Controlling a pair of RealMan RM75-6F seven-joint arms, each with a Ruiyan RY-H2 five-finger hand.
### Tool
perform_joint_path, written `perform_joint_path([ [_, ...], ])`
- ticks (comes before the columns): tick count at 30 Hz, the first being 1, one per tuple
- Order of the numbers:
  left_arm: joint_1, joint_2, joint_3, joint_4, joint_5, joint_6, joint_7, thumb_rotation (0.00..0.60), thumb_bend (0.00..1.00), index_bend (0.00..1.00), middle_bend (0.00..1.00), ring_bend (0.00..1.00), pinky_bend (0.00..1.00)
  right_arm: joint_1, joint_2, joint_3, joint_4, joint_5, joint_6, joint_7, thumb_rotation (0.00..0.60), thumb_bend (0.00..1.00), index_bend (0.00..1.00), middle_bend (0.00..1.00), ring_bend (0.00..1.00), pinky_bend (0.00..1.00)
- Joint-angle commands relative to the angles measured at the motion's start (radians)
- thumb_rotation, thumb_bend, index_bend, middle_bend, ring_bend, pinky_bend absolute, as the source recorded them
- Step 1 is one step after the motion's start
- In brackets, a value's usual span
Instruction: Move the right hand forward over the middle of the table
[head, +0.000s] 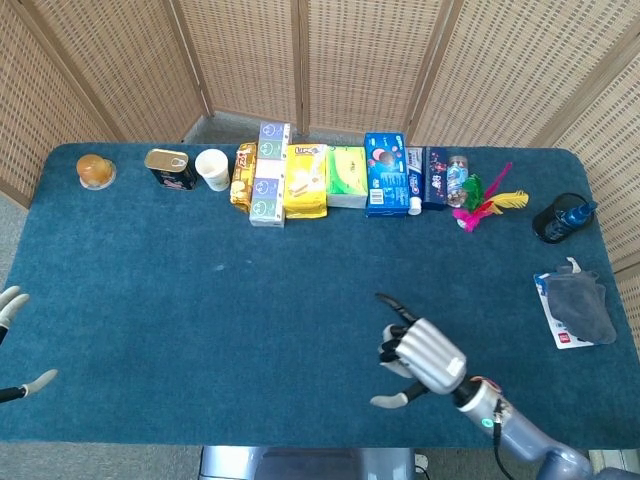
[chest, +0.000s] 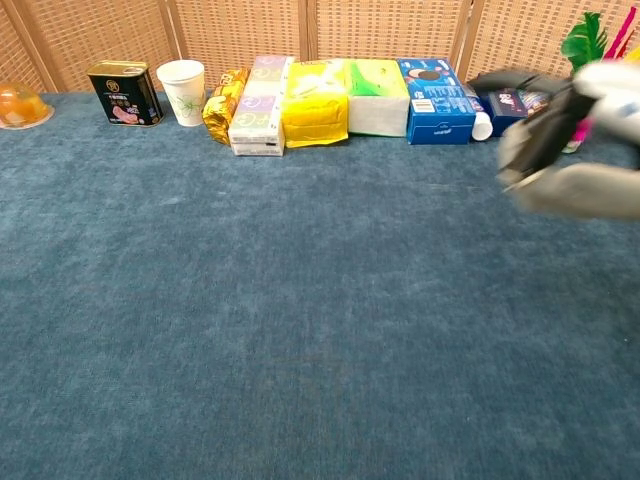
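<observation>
Counter: blue felt top, wicker screens behind it.

Right hand: above the near-centre of the counter, a bit right of the middle line, well short of the item row. Fingers apart, one pointing forward, thumb out to the side, holding nothing. Forearm runs off toward the near right corner. Chest view shows it as a motion-blurred shape at the right edge, overlapping the far-right items; no finger detail readable there.

Left hand: only fingertips visible at the left edge of the head view, spread, nothing in them.

Back row along the far edge, left to right:
- orange jelly cup
- dark tin can
- white paper cup
- gold packet
- purple box
- yellow snack bag
- green tissue pack
- blue cookie box
- dark blue box
- small jar
- feather shuttlecock

Right side: black round holder with a blue bottle in it near the far right edge; grey pouch on a white packet, near the right edge, well apart from the right hand.
</observation>
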Motion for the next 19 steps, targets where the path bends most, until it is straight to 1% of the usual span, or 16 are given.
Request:
perform_joint_path([
  [1,-0.001,0.002,0.001,0.002,0.000,-0.002,-0.005,0.411,0.00,0.03,0.00,0.00,0.00,0.108,-0.110,-0.020,0.024,-0.038,-0.100,0.027,0.000,0.00,1.00,0.87,0.63,0.00],
  [5,-0.001,0.004,0.004,0.002,0.007,-0.004,-0.008,0.411,0.00,0.03,0.00,0.00,0.00,0.170,-0.174,-0.006,0.012,-0.013,-0.184,-0.026,0.000,0.00,1.00,0.87,0.63,0.00],
  [11,-0.008,0.004,0.005,0.001,0.005,-0.018,-0.008,0.413,0.00,0.03,0.00,0.00,0.00,0.248,-0.252,0.018,0.002,0.017,-0.275,-0.120,0.000,0.00,1.00,0.86,0.62,0.00],
  [13,-0.010,0.004,0.006,0.000,0.005,-0.023,-0.009,0.412,0.00,0.03,0.00,0.00,0.00,0.273,-0.277,0.032,0.006,0.027,-0.295,-0.151,0.000,0.00,1.00,0.86,0.62,0.00],
  [19,-0.014,0.005,0.010,0.001,0.011,-0.032,-0.010,0.411,0.00,0.03,0.00,0.00,0.00,0.316,-0.309,0.060,0.003,0.060,-0.313,-0.210,0.000,0.00,1.00,0.86,0.62,0.00],
])
